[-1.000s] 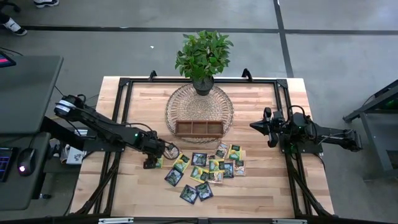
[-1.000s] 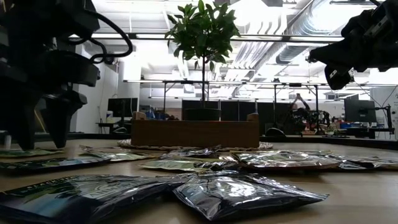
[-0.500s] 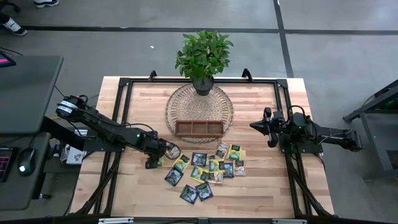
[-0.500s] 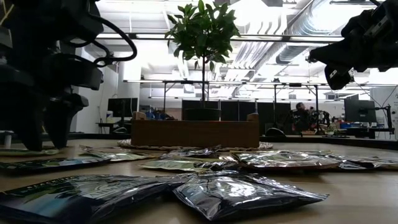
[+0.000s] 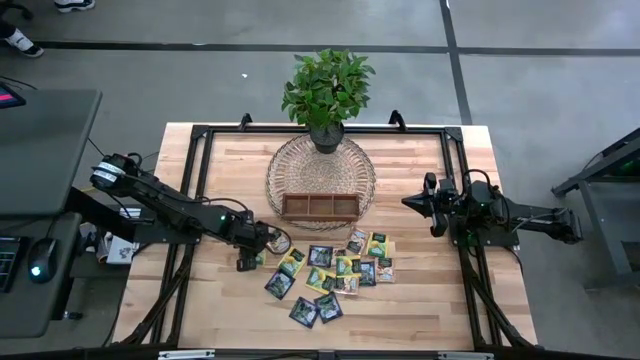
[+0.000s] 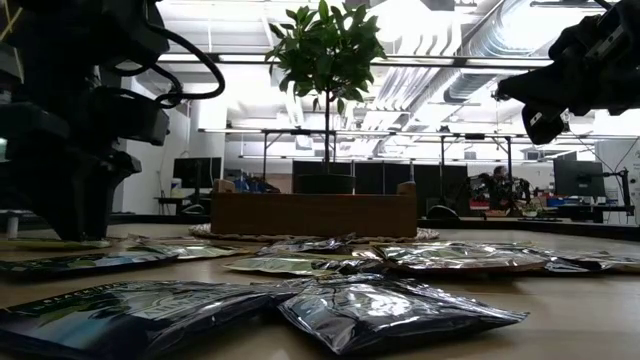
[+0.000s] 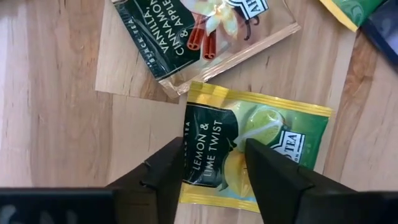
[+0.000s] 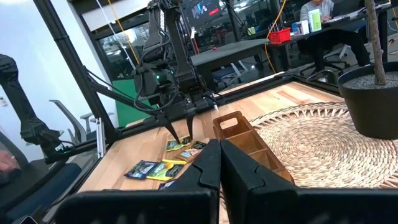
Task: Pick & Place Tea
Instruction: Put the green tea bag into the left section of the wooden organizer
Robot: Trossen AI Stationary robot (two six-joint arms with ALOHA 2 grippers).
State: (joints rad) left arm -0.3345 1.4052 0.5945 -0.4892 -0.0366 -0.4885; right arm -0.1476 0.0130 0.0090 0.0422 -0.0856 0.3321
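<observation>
The left gripper point(image 7: 214, 165) is down at the left edge of the tea pile, its half-open fingers point(image 7: 168, 168) straddling a yellow-green lemon sachet point(image 7: 249, 155) flat on the table point(image 5: 400, 310). A firm pinch cannot be confirmed. The right gripper point(image 8: 217, 165) waits shut, empty, well apart at the right.

Sachets point(image 5: 330, 275) before tray point(image 5: 319, 207) (on mat point(image 5: 290, 165))

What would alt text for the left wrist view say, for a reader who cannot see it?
The left tool is down at the wooden table, its two dark fingers straddling one edge of a yellow-green sachet labelled Lemon & Lime Twist. Just beyond lies a sachet labelled vanilla, cinnamon and apple, and corners of other sachets show at the frame's edge.
</observation>
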